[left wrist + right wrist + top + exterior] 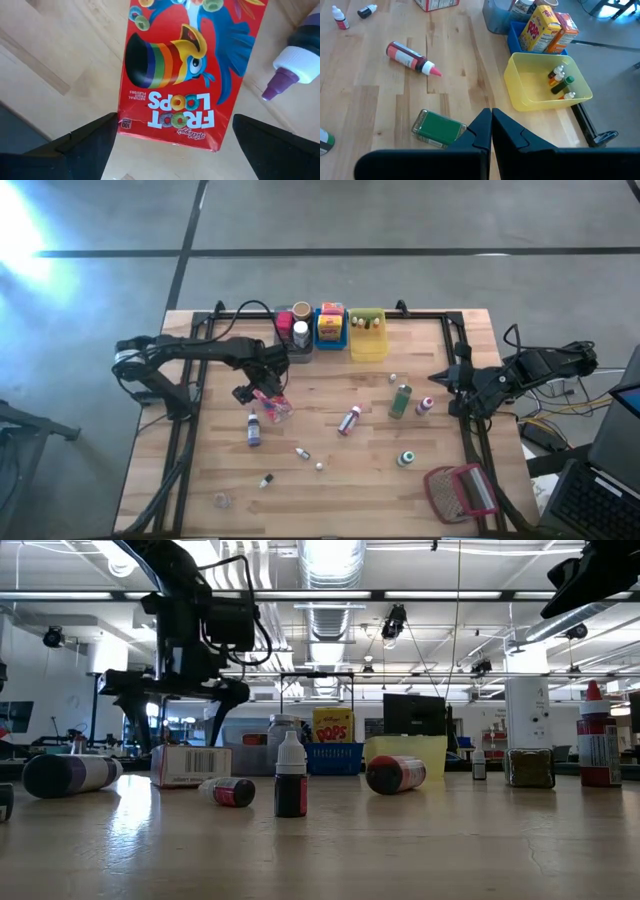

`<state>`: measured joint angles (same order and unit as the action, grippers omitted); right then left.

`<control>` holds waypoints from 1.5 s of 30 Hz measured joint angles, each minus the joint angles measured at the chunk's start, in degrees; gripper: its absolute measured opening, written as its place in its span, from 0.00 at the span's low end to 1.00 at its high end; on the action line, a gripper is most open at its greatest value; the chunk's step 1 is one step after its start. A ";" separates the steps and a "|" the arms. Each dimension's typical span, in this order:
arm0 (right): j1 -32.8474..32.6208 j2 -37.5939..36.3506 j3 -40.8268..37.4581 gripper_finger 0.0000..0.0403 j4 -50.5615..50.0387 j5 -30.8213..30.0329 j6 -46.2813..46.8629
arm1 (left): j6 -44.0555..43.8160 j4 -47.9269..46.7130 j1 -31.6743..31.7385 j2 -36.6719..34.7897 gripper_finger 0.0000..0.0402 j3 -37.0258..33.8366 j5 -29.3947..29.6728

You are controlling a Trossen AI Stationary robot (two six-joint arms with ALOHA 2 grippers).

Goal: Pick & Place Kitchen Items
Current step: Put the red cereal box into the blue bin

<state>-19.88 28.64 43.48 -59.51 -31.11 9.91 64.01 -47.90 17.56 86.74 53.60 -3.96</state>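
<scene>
Presently the left gripper hangs over the left-centre of the wooden table, fingers spread wide and grasping nothing, with the red cereal box lying flat on the wood directly below, between the two fingers in the left wrist view; whether they touch it cannot be told. Just beside the box lies a purple-capped bottle. Right gripper waits near the table's right edge, clenched tight on nothing. Near it a green jar lies on its side, and a pink-tipped red bottle lies farther toward the table's centre. At the far edge three bins stand in a row: grey bin with jars, blue bin with yellow and orange boxes, yellow bin with several tiny bottles. Other small bottles lie scattered across the near half of the table; a red-framed mesh object sits at the near right corner
</scene>
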 joint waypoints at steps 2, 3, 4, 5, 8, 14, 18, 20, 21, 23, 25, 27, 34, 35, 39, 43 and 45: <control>0.01 0.00 0.00 0.02 0.00 0.00 0.00 | 0.77 0.45 -0.02 0.00 1.00 0.00 0.02; 0.00 0.00 0.00 0.02 -0.01 0.00 0.00 | 1.11 0.63 -0.04 0.00 1.00 0.00 0.02; 0.00 0.00 0.00 0.02 -0.01 0.00 0.00 | 1.58 0.75 -0.02 0.00 1.00 -0.02 0.02; 0.01 0.00 0.00 0.02 -0.01 0.00 0.00 | 1.92 0.92 -0.02 0.00 1.00 -0.02 0.02; 0.02 0.00 0.00 0.02 0.00 0.00 0.00 | 2.22 1.40 -0.04 0.00 1.00 -0.02 0.04; 0.01 0.00 0.00 0.02 -0.01 0.00 0.00 | 2.17 1.12 -0.46 -0.24 1.00 -0.02 0.34; 0.01 0.00 0.00 0.02 0.00 0.00 0.00 | 2.12 0.40 -0.58 -1.41 1.00 -0.04 0.48; 0.02 0.00 0.00 0.02 0.00 0.00 0.00 | 2.10 0.31 -0.74 -1.92 1.00 -0.04 0.53; 0.00 0.00 0.00 0.02 0.00 0.00 0.00 | 2.12 0.31 -0.83 -2.15 1.00 -0.04 0.75; 0.02 0.00 0.00 0.02 0.00 0.00 0.00 | 2.16 0.33 -1.11 -2.44 1.00 -0.04 1.55; 0.02 0.00 0.00 0.02 0.00 0.00 0.00 | 2.74 0.36 -1.32 -2.47 1.00 -0.04 1.95; 0.01 0.00 0.00 0.02 0.00 0.00 0.00 | 3.78 0.64 -1.55 -2.44 1.00 -0.04 2.07; 0.02 0.00 0.00 0.02 0.00 0.00 0.00 | 6.79 1.33 -2.15 -2.29 1.00 -0.04 2.22; 0.02 0.00 0.00 0.02 0.00 0.00 0.00 | 7.01 1.29 -2.16 -2.29 1.00 -0.05 2.35; 0.02 0.00 0.00 0.02 0.00 0.00 0.00 | 8.17 1.83 -2.14 -2.29 1.00 -0.43 2.53; 0.02 0.00 0.00 0.02 0.00 0.00 0.00 | 8.26 1.95 -2.14 -1.61 1.00 -0.46 2.53; 0.02 0.00 0.00 0.02 0.00 0.00 0.00 | 8.47 2.01 -2.18 -0.90 1.00 -0.46 2.53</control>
<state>-19.86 28.64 43.48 -59.51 -31.11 9.91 72.48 -45.89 15.38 85.84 53.15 -1.44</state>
